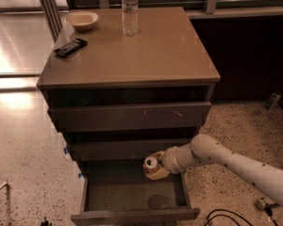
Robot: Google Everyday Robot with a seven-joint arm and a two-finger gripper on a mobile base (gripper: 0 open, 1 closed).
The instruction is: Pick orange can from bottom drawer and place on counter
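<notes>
My worry is the lift: the orange can hangs just below the middle drawer, so going straight up could knock it loose and drop it into the open bottom drawer. The gripper looks clamped round the can, though the hold is partly hidden. The arm reaches in low from the right, wrist roughly level, well below the counter.

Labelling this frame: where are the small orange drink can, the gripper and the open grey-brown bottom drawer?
small orange drink can (150,163): camera view, silver top.
gripper (154,170): camera view, between fingers clasping can, above drawer.
open grey-brown bottom drawer (132,215): camera view, front panel.
</notes>
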